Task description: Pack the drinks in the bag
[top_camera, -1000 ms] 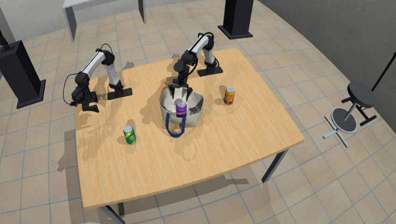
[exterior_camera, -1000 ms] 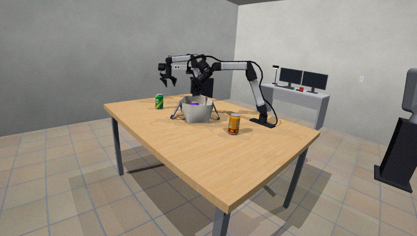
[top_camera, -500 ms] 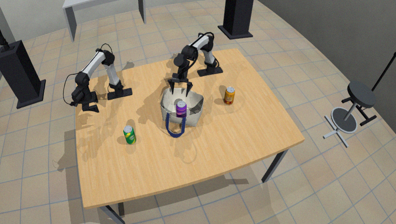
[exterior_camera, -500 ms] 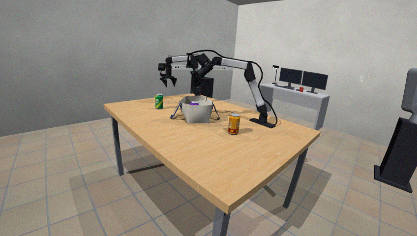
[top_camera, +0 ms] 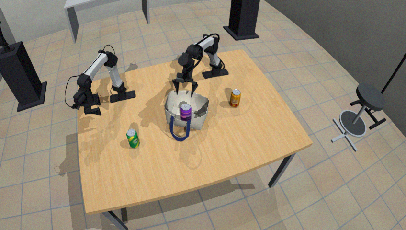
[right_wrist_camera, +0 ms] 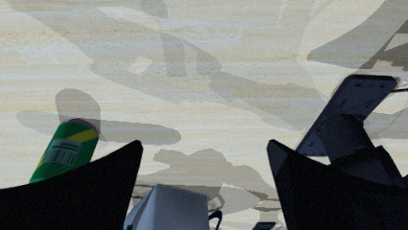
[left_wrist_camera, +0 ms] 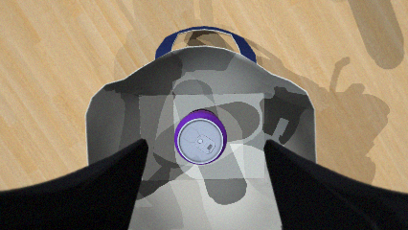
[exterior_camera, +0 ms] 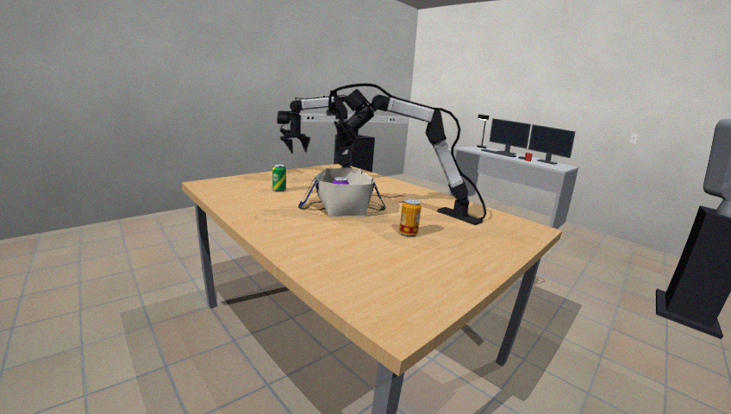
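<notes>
Two of three drinks are sitting outside the bag. The canvas bag [top_camera: 196,124] [exterior_camera: 344,201] [left_wrist_camera: 107,125] [right_wrist_camera: 168,211] is standing on the wooden table [top_camera: 242,159] [exterior_camera: 359,287], walls up, mouth open. One blue handle [top_camera: 180,139] [exterior_camera: 303,203] [left_wrist_camera: 165,48] is hanging outward from its front side; a second handle [exterior_camera: 381,198] is showing on the opposite side in the exterior view.

Purple can [top_camera: 186,112] [exterior_camera: 340,180] [left_wrist_camera: 200,139]: standing upright inside the bag, lid facing up, near the middle of the bag floor as the left wrist view is showing it.

Green can [top_camera: 132,138] [exterior_camera: 278,178] [right_wrist_camera: 64,153]: standing upright on the table, apart from the bag, on the side where the right arm is mounted. Orange can [top_camera: 235,98] [exterior_camera: 409,218]: also standing upright on the table, on the bag's other side, nearer the left arm's base.

Left gripper [top_camera: 185,95] [exterior_camera: 346,139] [left_wrist_camera: 207,141]: pointing down above the bag's rear part, fingers spread wide — nothing between them. The purple can is showing below the fingertips, untouched.

Right gripper [top_camera: 99,108] [exterior_camera: 298,152] [right_wrist_camera: 206,141]: hanging above the table, well apart from the bag — fingers fully spread, gripping nothing. The green can is partly disappearing behind one of its fingers in the right wrist view.

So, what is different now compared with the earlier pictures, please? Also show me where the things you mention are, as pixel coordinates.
The left pincer [top_camera: 184,95] [exterior_camera: 346,144] [left_wrist_camera: 206,142] rose out of the canvas bag [top_camera: 196,124] [exterior_camera: 347,199] [left_wrist_camera: 106,120] [right_wrist_camera: 177,211]. No grasp or release is visible. The purple can [top_camera: 185,113] [exterior_camera: 340,180] [left_wrist_camera: 200,141] stayed inside; the green [top_camera: 132,140] [exterior_camera: 278,178] [right_wrist_camera: 67,150] and orange cans [top_camera: 235,99] [exterior_camera: 409,219], bag and right pincer [top_camera: 98,107] [exterior_camera: 298,148] [right_wrist_camera: 204,143] stayed put.
</notes>
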